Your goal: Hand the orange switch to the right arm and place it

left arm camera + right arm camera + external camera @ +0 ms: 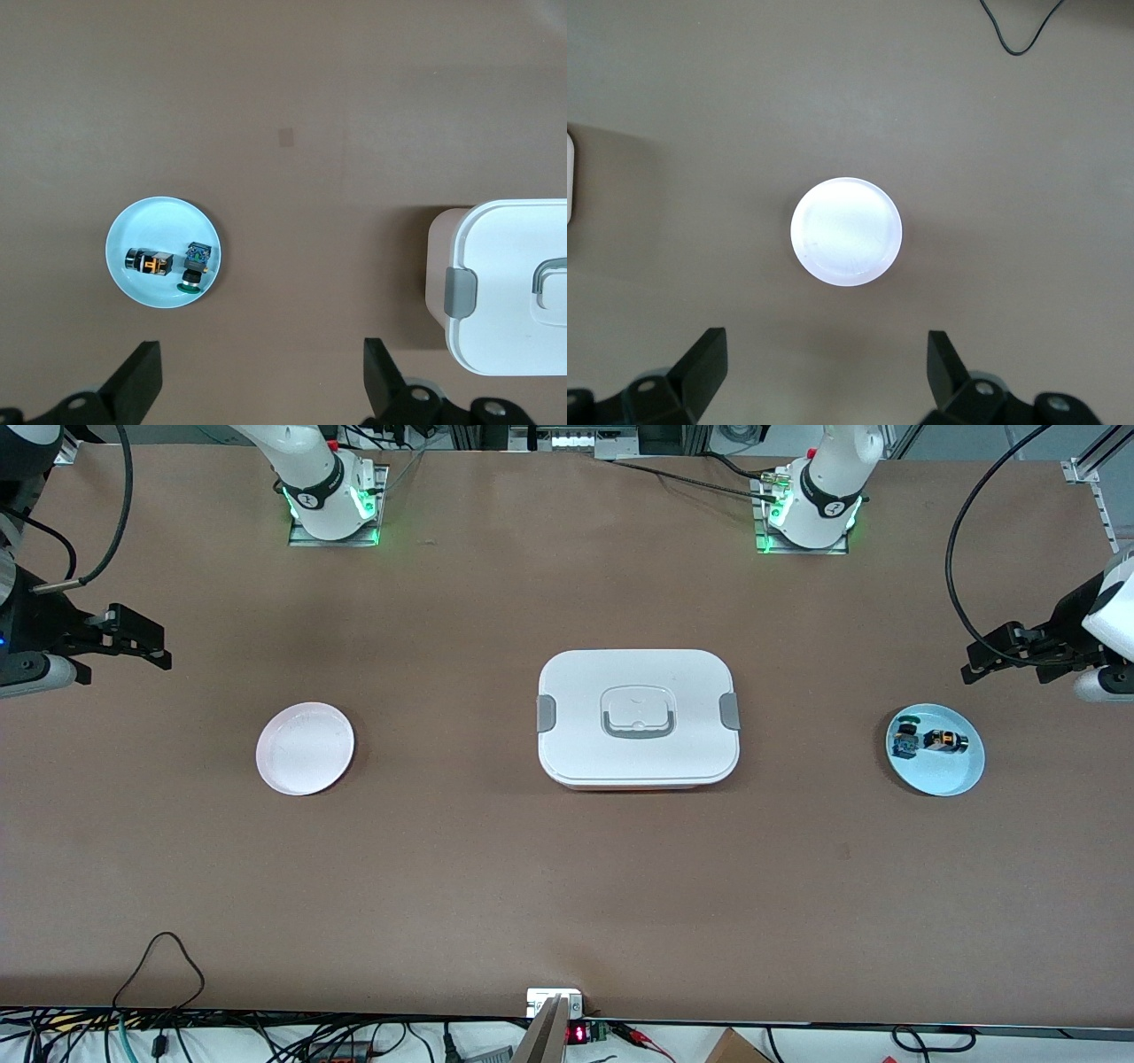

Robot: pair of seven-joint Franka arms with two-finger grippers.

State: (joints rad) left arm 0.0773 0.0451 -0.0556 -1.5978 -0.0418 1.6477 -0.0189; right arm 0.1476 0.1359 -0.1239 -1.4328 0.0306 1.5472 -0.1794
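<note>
Orange switch (148,262) on blue plate (133,283), clear of both arms' jaws

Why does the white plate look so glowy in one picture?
In the right wrist view the pink plate is washed out white by glare; in the front view it shows pale pink. The left wrist view shows the box casting a soft shadow.
</note>
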